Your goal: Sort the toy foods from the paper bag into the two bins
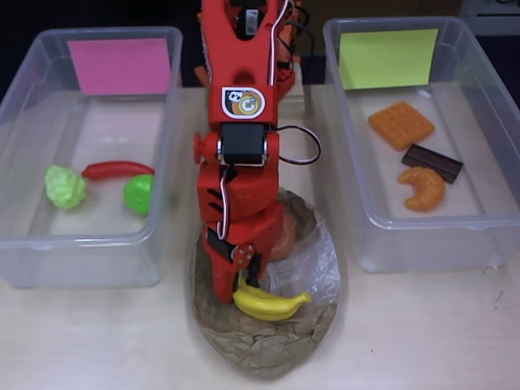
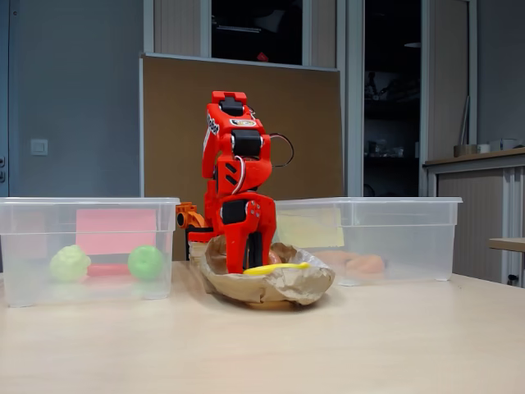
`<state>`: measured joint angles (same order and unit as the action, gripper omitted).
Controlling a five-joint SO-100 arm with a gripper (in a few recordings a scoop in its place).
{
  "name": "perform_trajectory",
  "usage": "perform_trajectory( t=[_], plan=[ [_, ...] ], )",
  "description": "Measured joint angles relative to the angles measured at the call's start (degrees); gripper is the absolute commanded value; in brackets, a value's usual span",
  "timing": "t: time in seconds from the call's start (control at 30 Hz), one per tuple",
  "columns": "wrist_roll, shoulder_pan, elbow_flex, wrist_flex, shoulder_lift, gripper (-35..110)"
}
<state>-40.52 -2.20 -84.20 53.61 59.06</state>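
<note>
The red arm's gripper [image 1: 246,286] reaches down into the paper bag [image 1: 268,341] on the worktop [image 1: 422,333], its fingers nearly closed at the left end of the yellow banana [image 1: 270,304]; whether they grip it is unclear. The banana lies curved across the bag's clear window.

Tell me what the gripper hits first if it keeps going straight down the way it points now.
The yellow banana in the paper bag. The gripper points down into the bag right at the banana's left end; it may already be touching it, but the pictures don't settle that or whether the jaws are closed.
</note>
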Motion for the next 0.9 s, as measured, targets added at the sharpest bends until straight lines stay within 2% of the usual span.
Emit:
perform_trajectory(
  t=[0.63, 0.9],
  plan=[
    [8.6, -0.3, 0.2, 15.6, 15.9, 7],
    [15.0, 0.4, 8.1, 26.5, 23.1, 7]
  ],
)
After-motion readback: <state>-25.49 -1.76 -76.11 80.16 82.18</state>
